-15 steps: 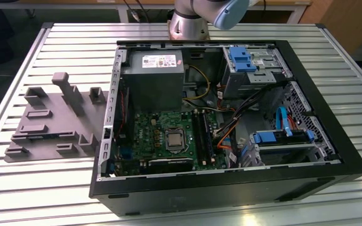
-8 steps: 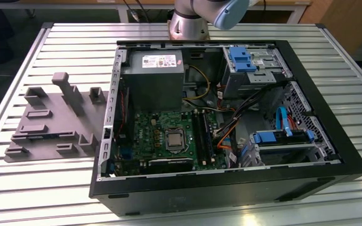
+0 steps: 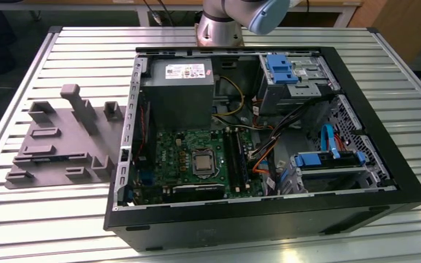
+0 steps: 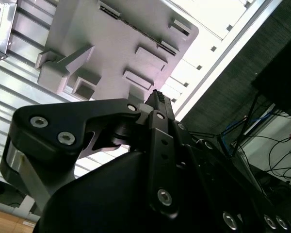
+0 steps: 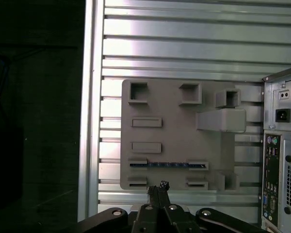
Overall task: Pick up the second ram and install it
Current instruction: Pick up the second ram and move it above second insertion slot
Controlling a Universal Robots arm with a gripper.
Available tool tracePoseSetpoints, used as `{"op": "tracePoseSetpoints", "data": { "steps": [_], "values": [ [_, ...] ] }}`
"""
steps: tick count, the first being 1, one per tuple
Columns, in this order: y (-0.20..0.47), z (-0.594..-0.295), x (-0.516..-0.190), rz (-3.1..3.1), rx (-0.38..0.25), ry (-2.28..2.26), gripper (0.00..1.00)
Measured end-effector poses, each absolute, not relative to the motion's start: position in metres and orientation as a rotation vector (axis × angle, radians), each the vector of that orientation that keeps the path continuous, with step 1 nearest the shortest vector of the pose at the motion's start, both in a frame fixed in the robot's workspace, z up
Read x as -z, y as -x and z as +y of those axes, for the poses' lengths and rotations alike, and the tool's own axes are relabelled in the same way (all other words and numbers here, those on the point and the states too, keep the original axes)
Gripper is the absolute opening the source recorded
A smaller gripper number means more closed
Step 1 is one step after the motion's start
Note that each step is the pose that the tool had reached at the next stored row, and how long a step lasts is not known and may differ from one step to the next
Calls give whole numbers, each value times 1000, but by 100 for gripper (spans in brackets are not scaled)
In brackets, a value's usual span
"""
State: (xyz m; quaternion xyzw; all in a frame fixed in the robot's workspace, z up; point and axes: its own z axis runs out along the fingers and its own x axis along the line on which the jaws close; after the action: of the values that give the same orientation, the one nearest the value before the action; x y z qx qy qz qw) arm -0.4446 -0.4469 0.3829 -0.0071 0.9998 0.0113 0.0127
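Second ram: The second ram [image 5: 167, 165] stands on its long edge in a narrow slot of the grey fixture [image 5: 174, 136]. It sits one slot row in from the fixture edge nearest the claw, and only its thin upper edge shows.
Handling: It is probably light, stiff and thin, but fragile. The chips and the contact edge should not be squeezed or twisted.
Hold: The best grip looks to be across its thickness, near the middle of the exposed long edge, between the slot's end blocks.
Claw: The claw [image 5: 157, 188] is narrow, fingertips together, and holds nothing. It is clear of the ram, beyond the fixture's near edge.
Fixture: In the exterior view the fixture [image 3: 57, 137] lies at left mid-frame on the slatted desk [image 3: 86, 44].
Neighbour: The open computer case [image 3: 269, 219] sits just beside it and takes up the centre and right of the frame.
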Motion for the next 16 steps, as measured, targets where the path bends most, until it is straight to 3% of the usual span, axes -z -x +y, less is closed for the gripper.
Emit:
{"op": "tracePoseSetpoints", "data": {
  "steps": [16],
  "values": [
    [445, -447, -383, 3116, -36, 69, 11]
  ]
}}
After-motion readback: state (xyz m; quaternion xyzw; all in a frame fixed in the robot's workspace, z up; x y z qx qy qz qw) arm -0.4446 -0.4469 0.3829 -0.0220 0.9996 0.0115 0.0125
